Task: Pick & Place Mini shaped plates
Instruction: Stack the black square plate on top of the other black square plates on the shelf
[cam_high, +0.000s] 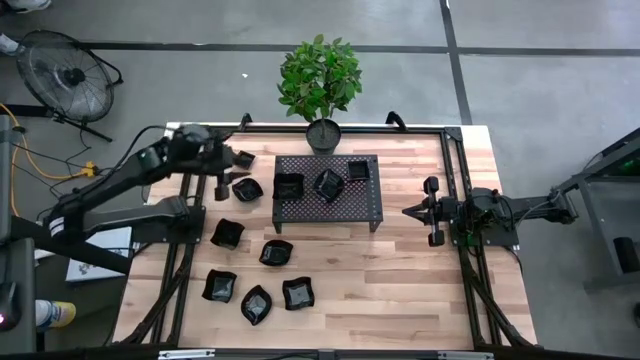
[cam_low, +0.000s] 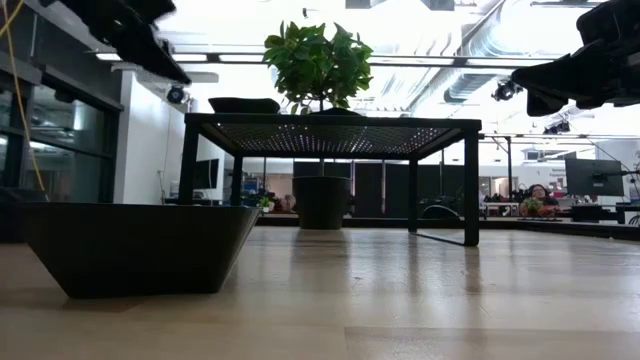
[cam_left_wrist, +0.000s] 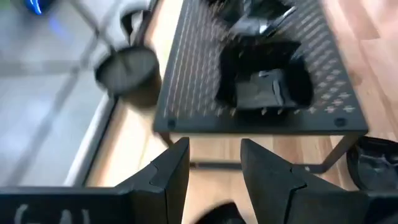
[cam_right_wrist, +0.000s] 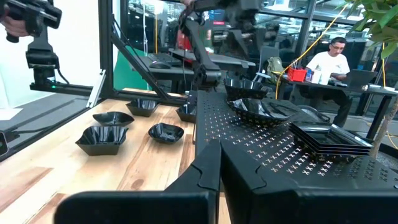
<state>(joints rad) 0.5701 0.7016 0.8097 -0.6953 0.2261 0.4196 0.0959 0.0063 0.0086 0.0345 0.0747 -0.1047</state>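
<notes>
Hard to read in the low view: only a dark dish (cam_low: 140, 245) close to the lens, the underside of the perforated metal rack (cam_low: 330, 130), and the plant pot (cam_low: 322, 200) behind it; both arms cut off at the upper corners.

Seen from above, three mini shaped plates on the rack (cam_high: 328, 190): a square one (cam_high: 289, 186), a wavy one (cam_high: 329, 184) and a flat square stack (cam_high: 358, 170), the square one right at the rack's left edge. Seven more on the wooden worktop (cam_high: 400, 280) left of and in front of the rack, one (cam_high: 247, 189) just beside the rack's left edge, another (cam_high: 242, 158) at the far-left rim by the arm. Wide bare boards to the right and along the near edge.

Left hand (cam_high: 222, 178) hovering over the far-left part of the worktop, near the rack's left end, fingers (cam_left_wrist: 171, 174) apart with nothing between them. Right hand (cam_high: 434, 212) off the rack's right side, above clear boards, fingers (cam_right_wrist: 208, 168) pressed together and empty.

Potted plant (cam_high: 320, 90) at the far edge behind the rack
</notes>
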